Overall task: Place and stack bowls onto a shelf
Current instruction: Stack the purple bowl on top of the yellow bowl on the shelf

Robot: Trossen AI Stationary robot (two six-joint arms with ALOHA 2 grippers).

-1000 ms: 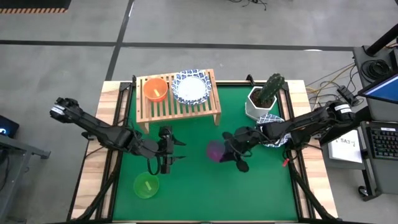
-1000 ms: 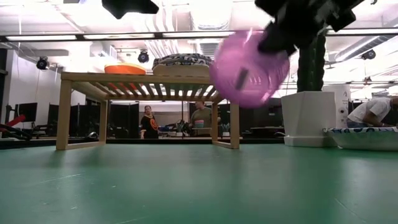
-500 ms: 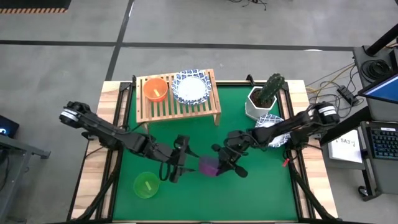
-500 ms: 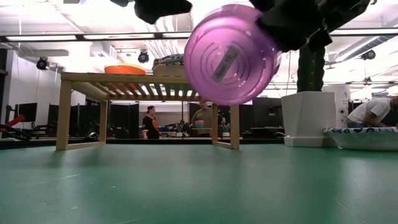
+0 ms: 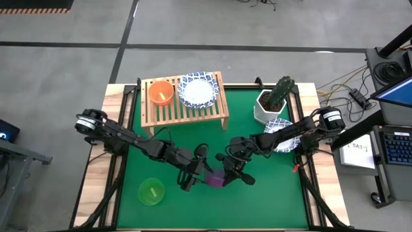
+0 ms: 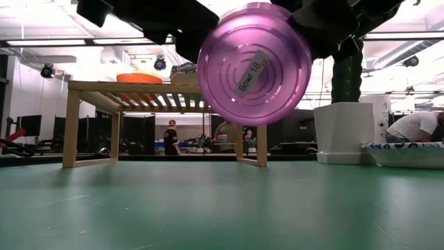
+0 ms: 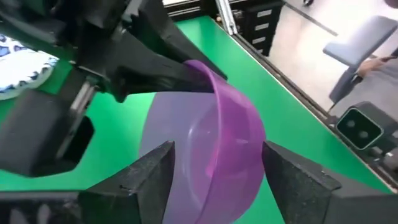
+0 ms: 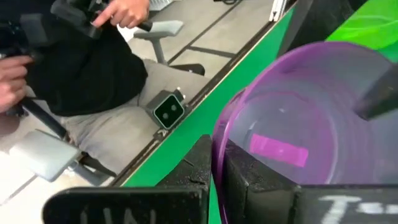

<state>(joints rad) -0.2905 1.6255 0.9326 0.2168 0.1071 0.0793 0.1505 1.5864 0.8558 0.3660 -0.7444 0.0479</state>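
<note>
My right gripper (image 5: 223,169) is shut on the purple bowl (image 6: 253,62), which is lifted and tipped on its side with its labelled base toward the table's near edge. My left gripper (image 7: 217,149) is open close beside it. Its fingers stand on either side of the bowl's wall (image 7: 239,143), and I cannot tell whether they touch. On the wooden slat shelf (image 5: 187,115) sit an orange-red bowl (image 5: 161,92) and a blue-patterned bowl (image 5: 197,89). A green bowl (image 5: 151,191) rests on the mat near the near edge. Another patterned bowl (image 5: 282,129) lies partly under the right arm. My right gripper pinches the purple bowl's rim (image 8: 216,134), with one finger (image 8: 245,171) inside the bowl and one finger (image 8: 199,165) outside. It comes roughly level from the table's right side. The bowl is lifted clear of the mat (image 6: 222,208), tipped on its side, its opening toward the table's far edge.
A white pot with a green plant (image 5: 273,102) stands at the far right of the mat. Green mat lies free under the raised bowl in the low view. People are in the room beyond the table (image 6: 170,135), and a seated person's hands (image 8: 124,12) show in the right wrist view.
My right gripper has carried the purple bowl toward the table's near edge and slightly left, and has turned it so its base faces the near edge. My left gripper has moved right and toward the near edge, up to the bowl.
</note>
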